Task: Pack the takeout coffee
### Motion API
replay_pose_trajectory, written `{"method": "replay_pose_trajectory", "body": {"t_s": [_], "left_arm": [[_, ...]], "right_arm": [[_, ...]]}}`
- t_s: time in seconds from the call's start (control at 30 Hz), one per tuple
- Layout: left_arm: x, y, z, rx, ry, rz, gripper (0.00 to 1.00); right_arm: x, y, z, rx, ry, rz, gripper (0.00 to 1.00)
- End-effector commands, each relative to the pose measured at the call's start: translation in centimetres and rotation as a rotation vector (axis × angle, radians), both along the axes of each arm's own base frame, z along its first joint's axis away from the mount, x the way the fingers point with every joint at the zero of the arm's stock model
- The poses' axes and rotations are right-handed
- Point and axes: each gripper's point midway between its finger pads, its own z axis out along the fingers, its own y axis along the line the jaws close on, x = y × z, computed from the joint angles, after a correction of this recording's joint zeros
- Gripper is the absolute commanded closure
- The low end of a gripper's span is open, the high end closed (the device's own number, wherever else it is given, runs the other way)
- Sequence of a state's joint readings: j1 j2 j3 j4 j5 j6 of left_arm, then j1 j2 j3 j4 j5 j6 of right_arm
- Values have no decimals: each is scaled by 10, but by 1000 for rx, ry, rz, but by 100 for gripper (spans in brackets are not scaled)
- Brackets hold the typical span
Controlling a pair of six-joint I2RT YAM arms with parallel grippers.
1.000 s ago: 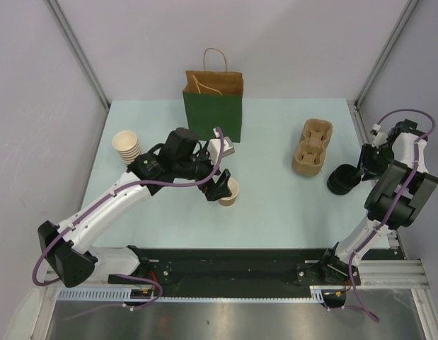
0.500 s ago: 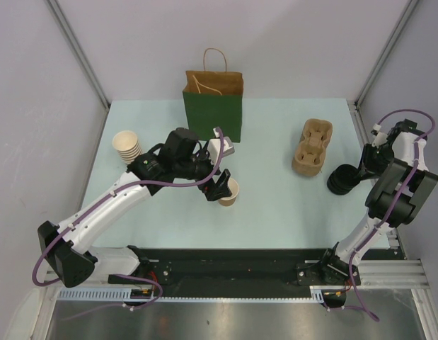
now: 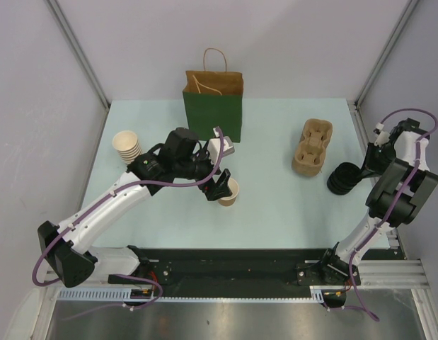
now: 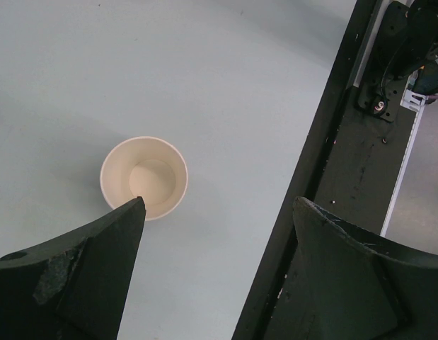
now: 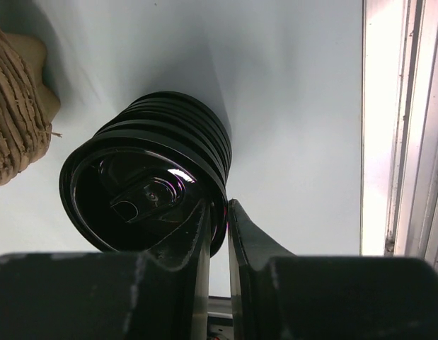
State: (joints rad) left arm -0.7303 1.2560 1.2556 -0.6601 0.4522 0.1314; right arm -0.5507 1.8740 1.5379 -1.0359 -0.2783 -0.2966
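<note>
No cup with a black lid shows, so the takeout coffee is not in view. One lidless tan paper cup [image 3: 229, 191] stands upright mid-table, also in the left wrist view [image 4: 143, 177]. My left gripper [image 3: 220, 190] is open and empty well above the cup and to its left, one fingertip over the rim. A stack of black plastic lids [image 3: 341, 179] lies at the right edge. My right gripper [image 3: 357, 172] is shut on the rim of the top black lid [image 5: 148, 177], one finger inside and one outside [image 5: 220, 205].
A green paper bag [image 3: 212, 112] with brown handles stands open at the back centre. A stack of lidless cream-rimmed cups [image 3: 126, 146] lies at the left. Brown pulp cup carriers [image 3: 312, 146] sit left of the lids [image 5: 13, 120]. The black base rail [image 4: 360, 177] runs along the near edge.
My right wrist has shifted very slightly by the lid stack. The left arm and the cup have not moved.
</note>
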Motion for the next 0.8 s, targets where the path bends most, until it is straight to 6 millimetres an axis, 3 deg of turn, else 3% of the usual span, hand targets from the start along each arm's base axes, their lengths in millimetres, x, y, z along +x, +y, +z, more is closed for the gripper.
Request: {"method": "replay_pose_trajectory", "body": {"t_s": [0.0,0.27,0.4,0.57,0.6,0.67,0.7,0.77], "left_arm": [[0,-3,19,-56,-32,-13,9],[0,-2,21,-51,-32,-8,9],[-1,2,35,-77,-67,-5,10],[-1,13,66,-119,-210,-5,9],[-1,17,78,-134,-289,-17,8],[-4,20,89,-145,-370,-54,8],[-9,22,96,-150,-440,-98,8],[-14,26,104,-154,-511,-141,8]], "right_arm": [[6,-7,33,-28,-75,-1,92],[1,-2,67,-17,-131,21,100],[6,25,108,59,-250,98,100],[7,100,170,222,-394,285,100],[8,128,178,264,-412,360,100],[-2,166,184,334,-410,463,100],[-13,202,192,400,-431,564,100],[-34,235,186,493,-393,671,100]]}}
